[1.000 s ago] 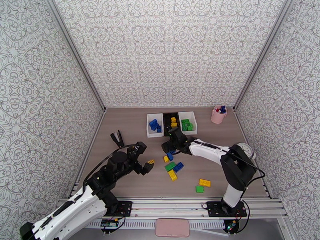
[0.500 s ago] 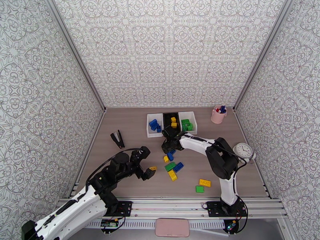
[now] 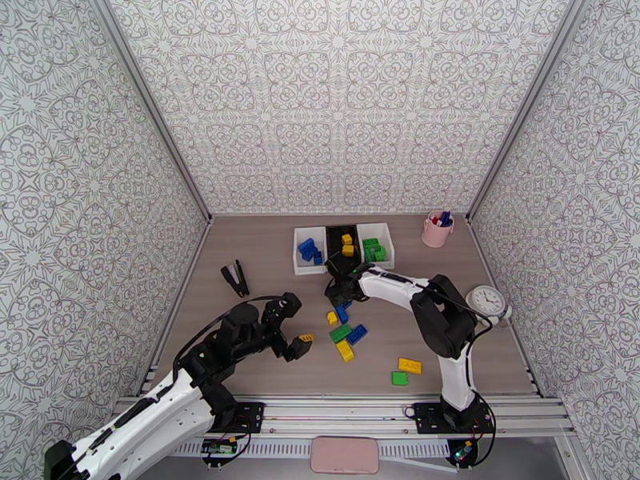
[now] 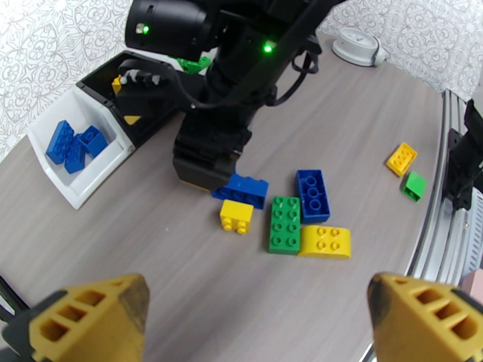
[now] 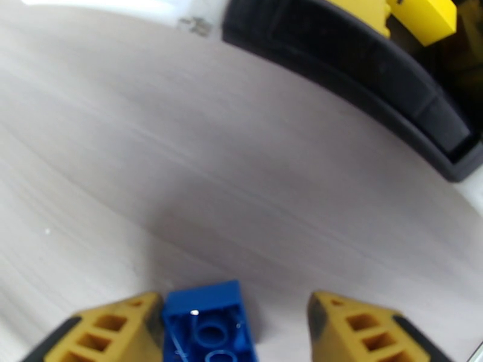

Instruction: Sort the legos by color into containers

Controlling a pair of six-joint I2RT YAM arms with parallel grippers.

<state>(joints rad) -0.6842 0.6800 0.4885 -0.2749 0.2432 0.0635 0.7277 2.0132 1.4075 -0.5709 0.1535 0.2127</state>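
Beside the black bin (image 5: pixel 362 61) the right gripper (image 5: pixel 235 304) straddles a blue brick (image 5: pixel 208 324), jaws part-spread, not pinching. Farther from it, the left gripper (image 4: pixel 253 297) gapes empty

Three containers (image 3: pixel 308 269), white-black-white row near the surface's far edge, hold blue, yellow, green legos (image 3: pixel 308 250); several loose mid-surface.

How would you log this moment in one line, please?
right gripper: open, straddling blue brick | left gripper: open, empty
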